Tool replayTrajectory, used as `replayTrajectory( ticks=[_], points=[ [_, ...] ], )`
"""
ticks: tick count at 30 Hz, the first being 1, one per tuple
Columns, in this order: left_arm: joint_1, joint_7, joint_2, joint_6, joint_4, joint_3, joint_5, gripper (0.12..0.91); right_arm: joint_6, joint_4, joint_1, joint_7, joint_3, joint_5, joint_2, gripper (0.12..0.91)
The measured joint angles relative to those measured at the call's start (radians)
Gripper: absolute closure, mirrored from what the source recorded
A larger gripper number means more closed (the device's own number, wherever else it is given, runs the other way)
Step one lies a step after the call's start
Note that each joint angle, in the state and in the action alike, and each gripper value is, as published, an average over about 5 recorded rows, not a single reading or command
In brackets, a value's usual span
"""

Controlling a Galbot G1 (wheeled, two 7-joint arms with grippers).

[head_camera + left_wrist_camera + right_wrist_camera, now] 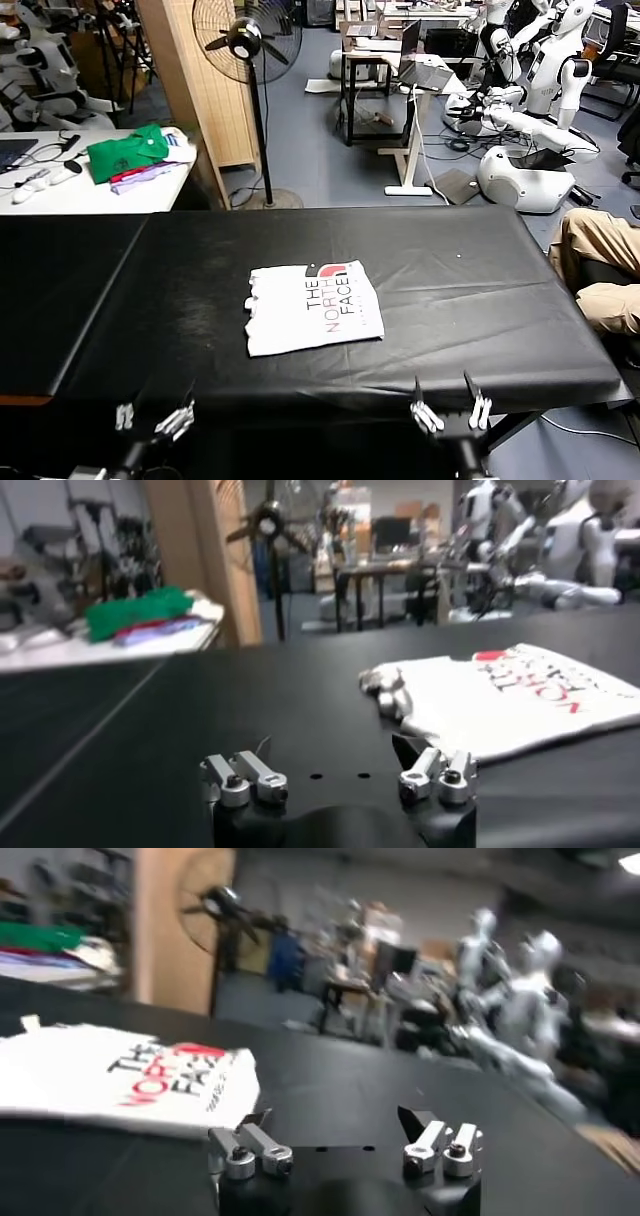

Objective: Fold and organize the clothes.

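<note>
The white T-shirt (312, 308) lies folded into a rough square in the middle of the black table (470, 280), its "THE NORTH FACE" lettering and red logo facing up. It also shows in the left wrist view as the T-shirt (500, 702) and in the right wrist view as the T-shirt (110, 1078). My left gripper (155, 417) hangs open at the table's near edge, left of the shirt and apart from it. My right gripper (450, 408) stands open at the near edge, right of the shirt, holding nothing. Their own views show the left gripper (335, 762) and the right gripper (335, 1123) wide apart and empty.
A white side table (60, 190) at the back left carries a green garment (128, 152) and a purple cloth (140, 177). A standing fan (248, 45) and a wooden pillar (195, 80) rise behind the table. A seated person's legs (600, 262) are at the right edge.
</note>
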Motion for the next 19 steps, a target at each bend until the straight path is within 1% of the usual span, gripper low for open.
replayTrajectory(
  ticks=[3, 6, 19],
  points=[
    [0.054, -0.023, 0.0, 0.026, -0.026, -0.006, -0.01, 0.232, -0.026, 0.03, -0.066, 0.015, -0.01, 0.014, 0.004, 0.227],
    [0.093, -0.032, 0.0, 0.042, -0.048, -0.012, -0.009, 0.232, -0.04, 0.046, -0.107, 0.023, -0.013, 0.021, 0.005, 0.227],
    [0.122, -0.024, -0.001, 0.057, -0.062, -0.02, -0.007, 0.232, -0.045, 0.061, -0.151, 0.025, -0.015, 0.021, 0.008, 0.227]
  ],
)
